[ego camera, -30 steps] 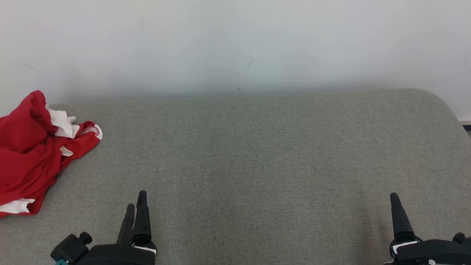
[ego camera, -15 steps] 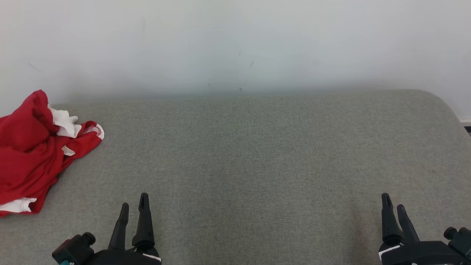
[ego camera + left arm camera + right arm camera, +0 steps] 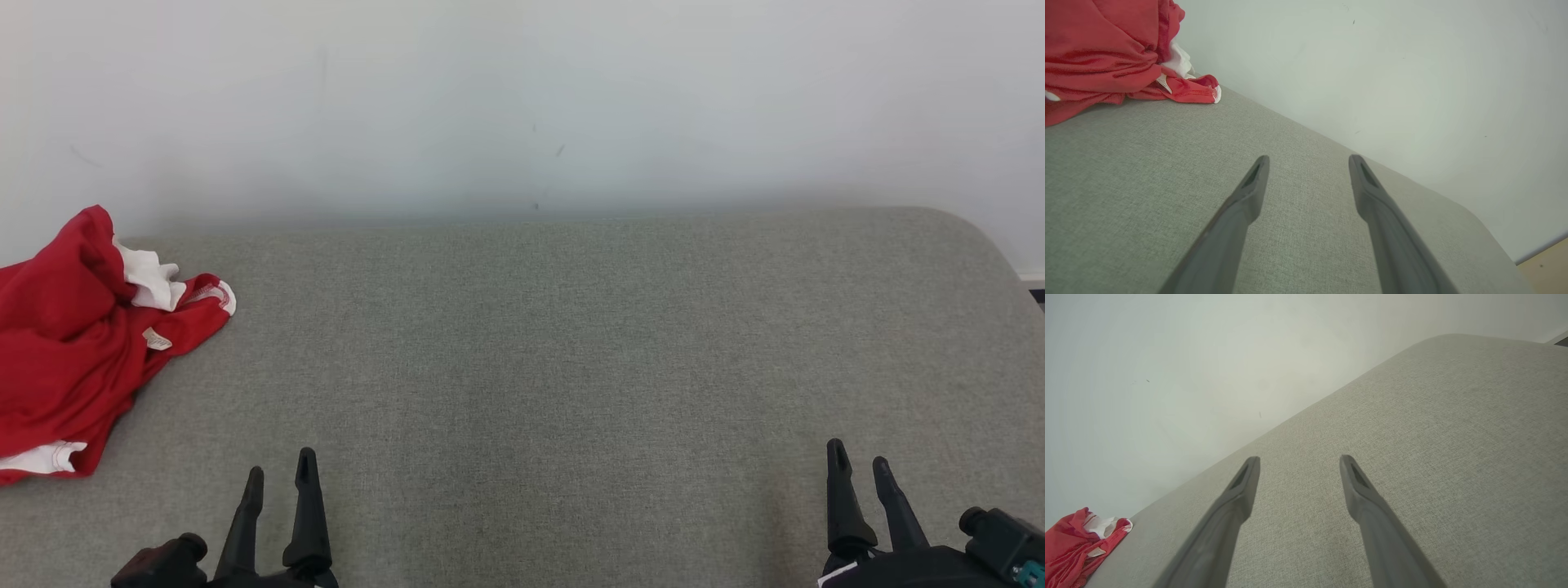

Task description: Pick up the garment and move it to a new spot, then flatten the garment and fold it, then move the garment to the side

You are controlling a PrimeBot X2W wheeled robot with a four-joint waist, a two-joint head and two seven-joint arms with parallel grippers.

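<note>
Head view first: the red garment (image 3: 73,343) lies in a crumpled heap at the far left of the grey cushion (image 3: 531,327), up near the wall (image 3: 522,98), part of it cut off by the picture's edge, white trim (image 3: 151,278) poking out of the folds. Down at the bottom left sits the left gripper (image 3: 280,463), fingers parted with nothing between them. At the bottom right is the right gripper (image 3: 858,454), parted and empty too, well apart from the cloth. Over to the left wrist view: two dark fingers (image 3: 1241,204) spread wide over bare cushion, with the red heap up in the top left corner, ahead and off to one side, not touching. Right wrist view now: jaws wide again, and the heap is just a small red patch in the lower left corner, a long way off. That cloth looks light, soft and limp. Expect it to sag and trail once lifted, and a shallow pinch could let it slip out. The best bet looks like a deep pinch on a bunched fold, or on the cuff (image 3: 214,298) that juts toward the middle, and the left gripper is the nearer one.
</note>
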